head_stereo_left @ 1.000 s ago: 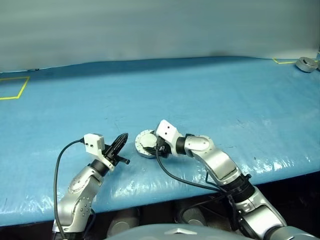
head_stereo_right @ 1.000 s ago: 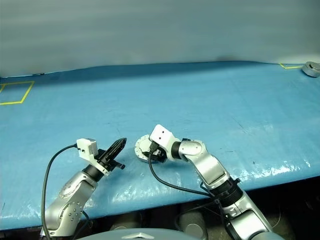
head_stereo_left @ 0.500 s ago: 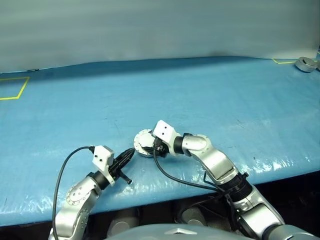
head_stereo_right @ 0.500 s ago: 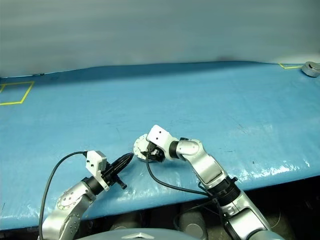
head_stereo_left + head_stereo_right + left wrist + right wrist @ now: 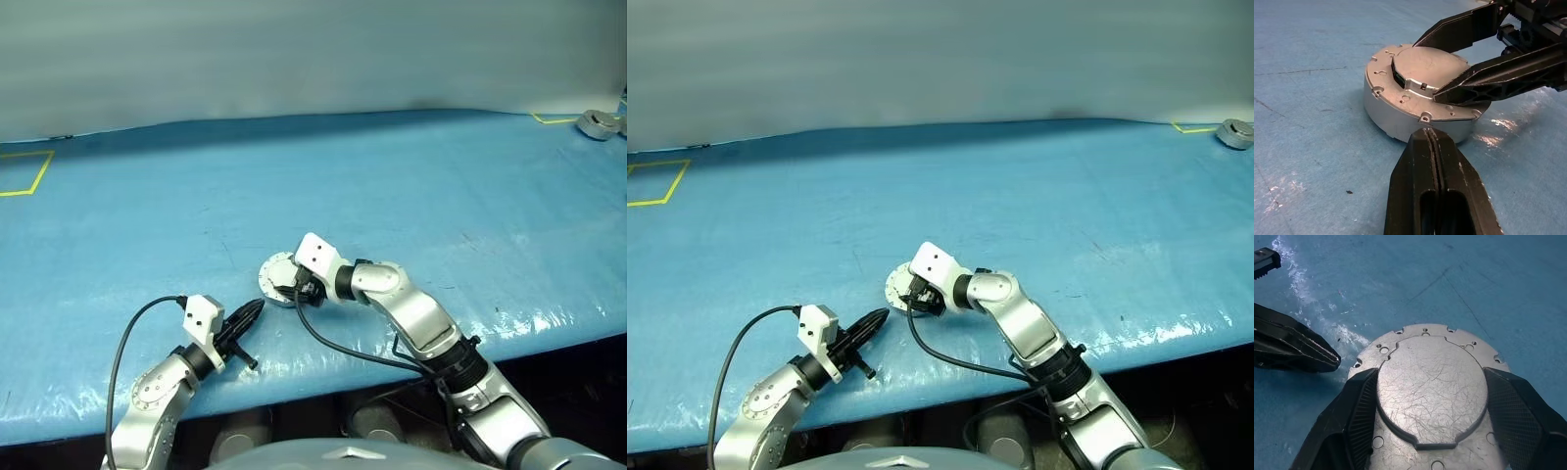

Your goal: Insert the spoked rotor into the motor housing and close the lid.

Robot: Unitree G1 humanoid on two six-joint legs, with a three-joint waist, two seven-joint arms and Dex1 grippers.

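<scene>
Table [image 5: 411, 186]: blue, glossy covering, carrying everything; a small grey round part [image 5: 600, 123] is sitting at its far right corner, well apart.
Housing [image 5: 1415, 105]: sitting flat near the table's front edge, between the two arms, with the lid [image 5: 1431, 390] lying closed on top; the rotor cannot be seen.
Right end effector [image 5: 1430, 423]: reaching over the housing, fingers spread and straddling the lid's raised centre disc, whether touching it I cannot tell.
Left end effector [image 5: 1432, 147]: fingers pressed together, empty, tip pointing at the housing's side wall, just beside it.
Handling: probably rigid, fairly heavy metal, smooth and slippery; gripping across the outer wall looks safer than the shallow lid disc.
</scene>
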